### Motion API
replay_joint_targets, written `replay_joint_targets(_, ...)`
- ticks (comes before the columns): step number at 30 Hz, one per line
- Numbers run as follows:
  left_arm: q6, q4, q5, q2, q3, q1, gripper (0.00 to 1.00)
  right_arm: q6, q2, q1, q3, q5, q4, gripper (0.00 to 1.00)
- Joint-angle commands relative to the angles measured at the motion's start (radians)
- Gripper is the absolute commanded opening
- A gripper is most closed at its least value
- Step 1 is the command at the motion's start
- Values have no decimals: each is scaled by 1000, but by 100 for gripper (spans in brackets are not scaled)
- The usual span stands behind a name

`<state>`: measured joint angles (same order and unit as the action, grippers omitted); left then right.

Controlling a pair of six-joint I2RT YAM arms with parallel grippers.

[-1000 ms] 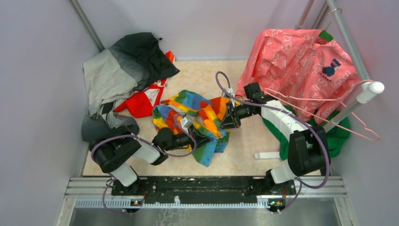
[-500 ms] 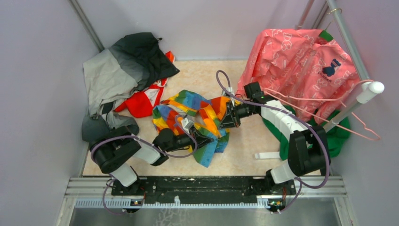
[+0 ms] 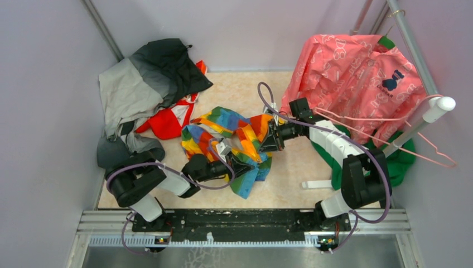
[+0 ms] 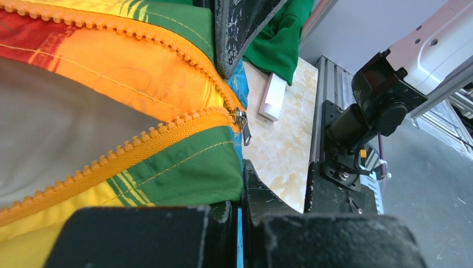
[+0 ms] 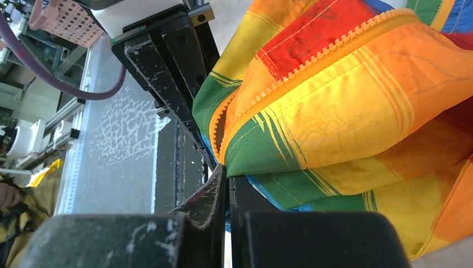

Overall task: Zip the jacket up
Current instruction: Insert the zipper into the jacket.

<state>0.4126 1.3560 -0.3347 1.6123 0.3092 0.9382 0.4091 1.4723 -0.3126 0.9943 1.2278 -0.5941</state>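
Observation:
The rainbow-striped jacket (image 3: 231, 139) lies crumpled in the middle of the table. My left gripper (image 3: 246, 164) is shut on its lower green and blue hem (image 4: 184, 167), just below the metal zipper slider (image 4: 241, 118). The orange zipper teeth (image 4: 111, 153) spread open to the left over the pale lining (image 4: 50, 128). My right gripper (image 3: 268, 143) is shut on the jacket's edge (image 5: 262, 151) from the opposite side, close to the left fingers (image 5: 167, 78). In the left wrist view a right finger (image 4: 240, 28) shows right above the slider.
A grey-and-black jacket (image 3: 148, 84) and a red garment (image 3: 167, 123) lie at the back left. A pink patterned garment (image 3: 357, 78) hangs on the rack (image 3: 413, 44) at the right, over a green garment (image 3: 399, 159). A white block (image 3: 317, 183) lies near the right arm.
My left gripper has edged slightly to the right with the hem in it. The right gripper keeps its hold in nearly the same place.

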Motion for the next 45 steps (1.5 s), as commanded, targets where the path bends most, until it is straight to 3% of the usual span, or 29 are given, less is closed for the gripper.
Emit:
replay_joint_targets(1,-29,0,6,-12,8,13,0,-33,-26,-8,-8,52,66,0)
replay_joint_targets(17,25,-214,-29,-48,48,9,0,-74,-27,-8,-28,55,112,0)
replay_joint_targets(23,46,-220,-152,-93,50,-41,0,-78,-24,-9,-32,56,118,0)
replay_joint_targets(31,162,-250,-244,-2,153,-58,0,-105,-23,-17,-46,57,151,0)
replay_joint_targets(37,167,-324,-273,33,179,-58,0,-145,-31,-16,-61,40,196,0)
replay_joint_targets(45,196,-202,-401,15,81,-58,0,-202,-66,-11,-86,-61,267,0)
